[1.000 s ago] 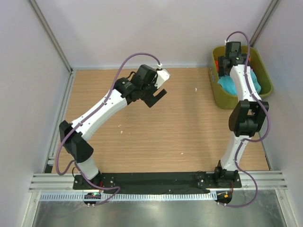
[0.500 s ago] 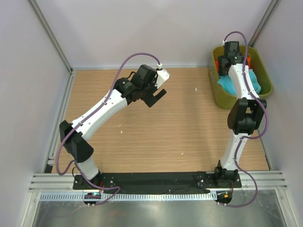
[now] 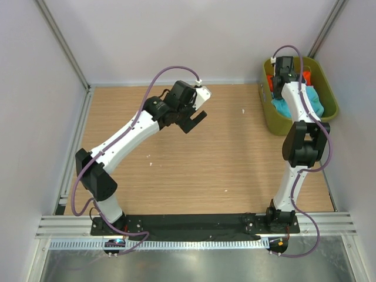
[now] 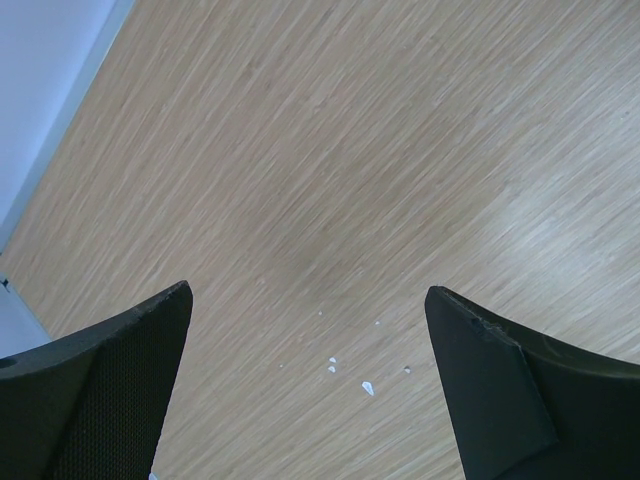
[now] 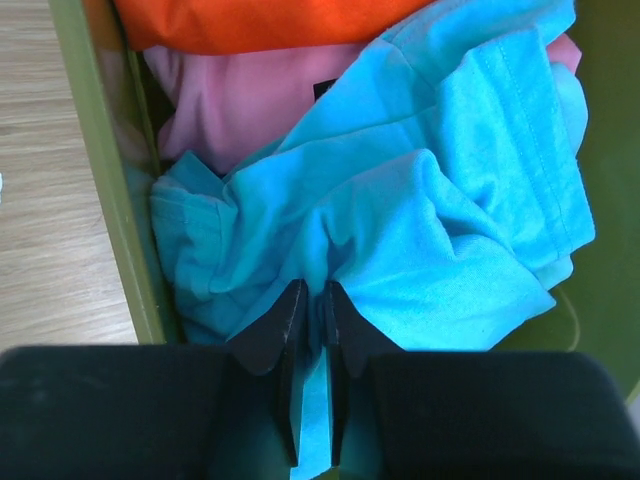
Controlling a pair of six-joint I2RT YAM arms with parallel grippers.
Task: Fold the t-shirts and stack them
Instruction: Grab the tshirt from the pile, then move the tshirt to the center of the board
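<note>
The t-shirts lie crumpled together in an olive-green bin [image 3: 331, 98] at the back right. In the right wrist view a turquoise-blue shirt [image 5: 450, 200] lies on top, with a pink one [image 5: 225, 110] and an orange-red one [image 5: 260, 20] under and behind it. My right gripper [image 5: 314, 295] is down in the bin, shut on a raised fold of the turquoise-blue shirt. My left gripper [image 3: 197, 120] hangs open above the bare wood at the back middle, holding nothing; its fingers [image 4: 120, 380] stand wide apart.
The bin's left wall [image 5: 100, 170] runs close beside my right fingers. The wooden table [image 3: 223, 158] carries a few small white specks [image 4: 366, 387]. White walls and a metal frame close in the back and sides.
My right gripper has pushed a little farther into the bin and its jaws have shut on the turquoise-blue cloth. The left arm has hardly moved.
</note>
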